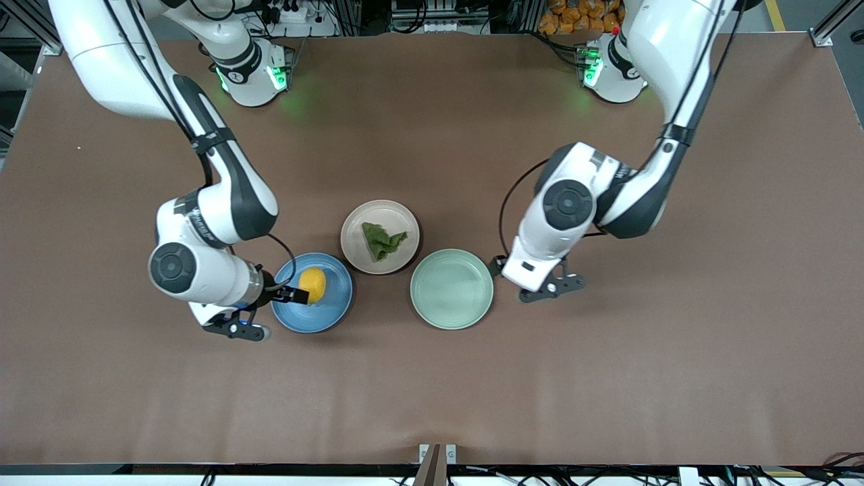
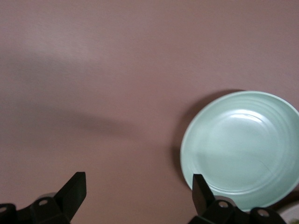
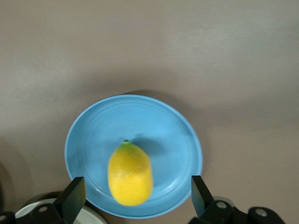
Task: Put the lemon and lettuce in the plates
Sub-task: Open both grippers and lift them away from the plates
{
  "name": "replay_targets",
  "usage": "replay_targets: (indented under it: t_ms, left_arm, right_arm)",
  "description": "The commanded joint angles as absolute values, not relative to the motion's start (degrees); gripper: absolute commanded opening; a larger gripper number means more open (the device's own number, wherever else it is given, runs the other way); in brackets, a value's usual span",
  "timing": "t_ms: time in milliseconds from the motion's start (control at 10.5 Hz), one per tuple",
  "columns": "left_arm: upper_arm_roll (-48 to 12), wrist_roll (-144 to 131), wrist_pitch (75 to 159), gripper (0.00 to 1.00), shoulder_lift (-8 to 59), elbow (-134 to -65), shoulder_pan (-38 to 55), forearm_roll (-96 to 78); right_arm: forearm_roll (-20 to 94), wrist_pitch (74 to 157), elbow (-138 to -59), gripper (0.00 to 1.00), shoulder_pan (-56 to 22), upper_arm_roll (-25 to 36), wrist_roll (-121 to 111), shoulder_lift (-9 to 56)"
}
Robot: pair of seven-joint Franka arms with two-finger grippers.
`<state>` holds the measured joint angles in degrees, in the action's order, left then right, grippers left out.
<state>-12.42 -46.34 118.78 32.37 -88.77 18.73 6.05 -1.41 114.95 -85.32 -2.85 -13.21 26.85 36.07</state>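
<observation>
lemon [image 1: 312, 285]: lies in the blue plate [image 1: 331, 310], lower left of centre in the front view; in the right wrist view it sits free between the two dark fingers, touching neither.
lettuce [image 1: 382, 241]: lies in the beige-pink plate [image 1: 354, 236], centre of the front view, just above the blue plate and the mint-green plate [image 1: 451, 289].
right gripper [image 1: 297, 295]: high over the blue plate's rim, at the plate's left in the front view; fingers spread wide, holding nothing.
left gripper [image 2: 138, 193]: over bare counter [image 1: 432, 391] just beside the mint-green plate, right of centre in the front view; fingers wide, empty; this arm is moving.
task state: judged done, both things in their plates.
risk, lemon: oval fruit on a shallow dish; a finger brushing it if the right gripper came down could roll it over the rim.
risk, plate: gripper sits high above the rim; a sideways retreat would clear the plate.
risk, lettuce: low; no gripper near it.
front view only: all three plates together, the lettuce, both arms.
right wrist view only: clear gaps between the lemon and each finger, its green stem end.
left wrist view only: the fingers' spread.
</observation>
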Motion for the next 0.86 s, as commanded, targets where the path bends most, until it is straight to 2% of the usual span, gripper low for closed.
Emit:
replay_targets:
  t_ms: [0,383,765]
  left_arm:
    - [-12.66,-44.83,116.46,1.0,30.85,-90.0,16.8,7.65]
    - [-12.75,-44.73,114.87,1.0,30.5,-90.44,11.43,10.11]
    - [-12.66,-45.35,111.47,1.0,30.41,-91.75,9.06,10.19]
  right_arm:
    - [-2.28,108.48,-81.48,1.0,0.51,-13.8,27.25,36.12]
    - [-5.25,102.93,-81.04,1.0,4.21,-13.36,27.42,32.8]
    - [-7.03,102.05,-81.04,1.0,7.73,-13.45,27.16,30.68]
